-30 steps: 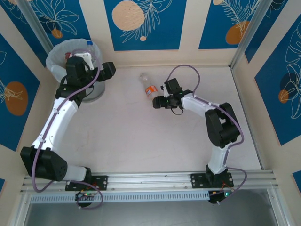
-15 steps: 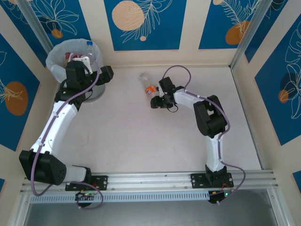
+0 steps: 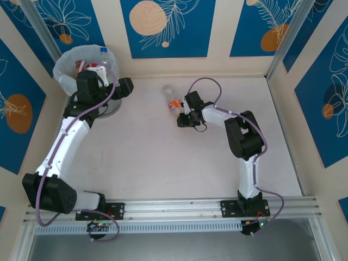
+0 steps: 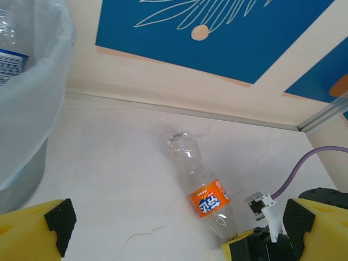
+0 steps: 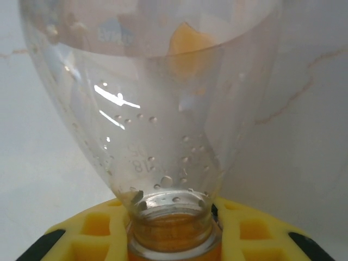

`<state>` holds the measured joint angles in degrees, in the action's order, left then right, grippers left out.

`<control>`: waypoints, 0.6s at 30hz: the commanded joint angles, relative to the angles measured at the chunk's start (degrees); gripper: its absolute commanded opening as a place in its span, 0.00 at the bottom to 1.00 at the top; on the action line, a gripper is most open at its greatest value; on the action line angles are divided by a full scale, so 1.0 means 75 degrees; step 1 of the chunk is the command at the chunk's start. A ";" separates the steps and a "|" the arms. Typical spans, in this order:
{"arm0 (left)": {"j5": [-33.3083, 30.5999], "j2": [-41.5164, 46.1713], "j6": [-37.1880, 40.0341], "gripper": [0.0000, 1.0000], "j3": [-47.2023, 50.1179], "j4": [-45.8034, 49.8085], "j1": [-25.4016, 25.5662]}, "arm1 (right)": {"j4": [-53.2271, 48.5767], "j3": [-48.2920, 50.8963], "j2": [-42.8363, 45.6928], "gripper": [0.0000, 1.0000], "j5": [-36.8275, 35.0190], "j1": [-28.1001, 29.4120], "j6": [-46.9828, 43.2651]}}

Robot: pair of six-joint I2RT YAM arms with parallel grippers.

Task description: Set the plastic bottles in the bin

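Standing at the 6 o'clock edge of the table (image 3: 147, 163), an onlooker meets the two arm bases first, bolted left and right on the metal rail (image 3: 174, 205).

Right arm: it rises from its base, folds at an elbow toward 3 o'clock, and reaches in toward the table's middle. The right gripper (image 3: 184, 118) sits low at the 5 o'clock end of the orange-label bottle (image 3: 173, 103). In the right wrist view the bottle's neck (image 5: 173, 215) stands between the yellow fingers (image 5: 92, 231). The fingers are drawn in against the neck on both sides, so the grip is closed on it.

Bottle position: it lies on its side on the table, at about 12 o'clock from the table's middle. Its base points to 11 o'clock and its cap end to 5 o'clock. The body is clear and crumpled toward the base.

Left arm: it stretches from its base toward 11 o'clock. The left gripper (image 4: 176, 228) hangs just beside the bin (image 3: 61, 68), on the bin's 4 o'clock side. Its fingers are spread wide with nothing between them.

Bin position: the far corner at 10 o'clock. It has a grey wall and a translucent bag liner (image 4: 32, 81). Bottles in the bin (image 3: 81, 66) show a red label and a blue cap.
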<state>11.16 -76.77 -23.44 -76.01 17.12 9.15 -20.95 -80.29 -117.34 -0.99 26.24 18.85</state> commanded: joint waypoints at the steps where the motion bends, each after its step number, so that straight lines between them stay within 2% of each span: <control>1: 0.0562 -0.0007 0.0123 0.99 0.0080 -0.0171 0.0013 | 0.0259 0.0476 0.0816 0.02 0.0259 0.0074 0.0068; 10: 0.2221 -0.0399 -0.0861 0.99 0.0283 -0.0881 0.0035 | 0.1236 0.2009 0.2675 0.00 0.0292 0.0140 0.0484; 18: 0.3456 -0.0857 -0.1327 0.99 0.0303 -0.1598 0.0292 | 0.2310 0.2993 0.4057 0.00 0.0891 0.0182 0.0953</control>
<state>30.70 -82.70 -31.11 -74.08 10.17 10.33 -8.91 -59.42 -90.04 2.11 27.07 23.64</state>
